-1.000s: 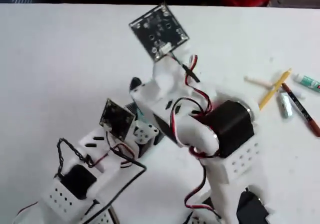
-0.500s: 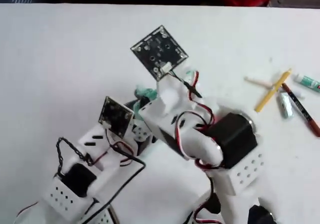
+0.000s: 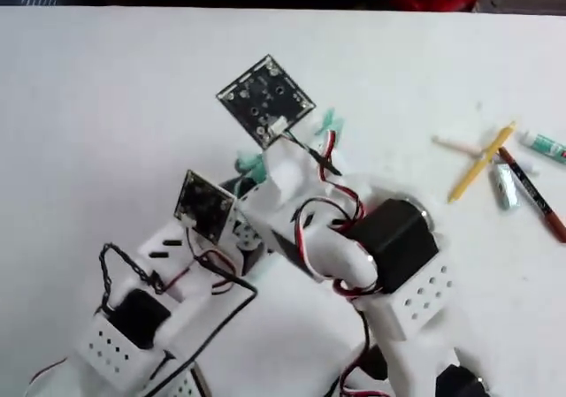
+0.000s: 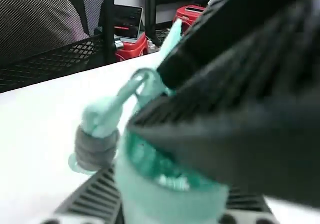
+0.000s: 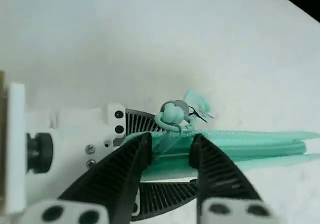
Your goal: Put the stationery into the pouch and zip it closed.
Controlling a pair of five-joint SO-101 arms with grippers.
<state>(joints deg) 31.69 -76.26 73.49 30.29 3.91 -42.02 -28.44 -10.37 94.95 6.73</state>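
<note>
Both arms crowd together just below the centre of the high view, on the white table [image 3: 106,87]. The mint-green fabric pouch [image 5: 250,141] is held upright beneath them. Only slivers of it peek out beside the upper arm's square black camera board [image 3: 265,102].

The left gripper [image 5: 165,159], white-bodied with black ribbed fingers, is clamped on one end of the pouch, with the fabric sandwiched between its fingers. The right gripper [image 5: 171,140] sits over the zip edge beside it, its black jaws drawn narrow. It seems to pinch the cord of the looped green zipper pull with a grey bead [image 5: 172,113], though the close view from the left wrist is too blurred to be sure.

The stationery lies well apart from the pouch, at the right edge of the high view:
- a yellow pencil [image 3: 482,160] touching a pale stick [image 3: 453,143]
- a dark red marker [image 3: 531,194]
- a small pale capped piece [image 3: 504,187] between the pencil and the marker
- a white-and-green tube [image 3: 544,146] at the very edge
</note>
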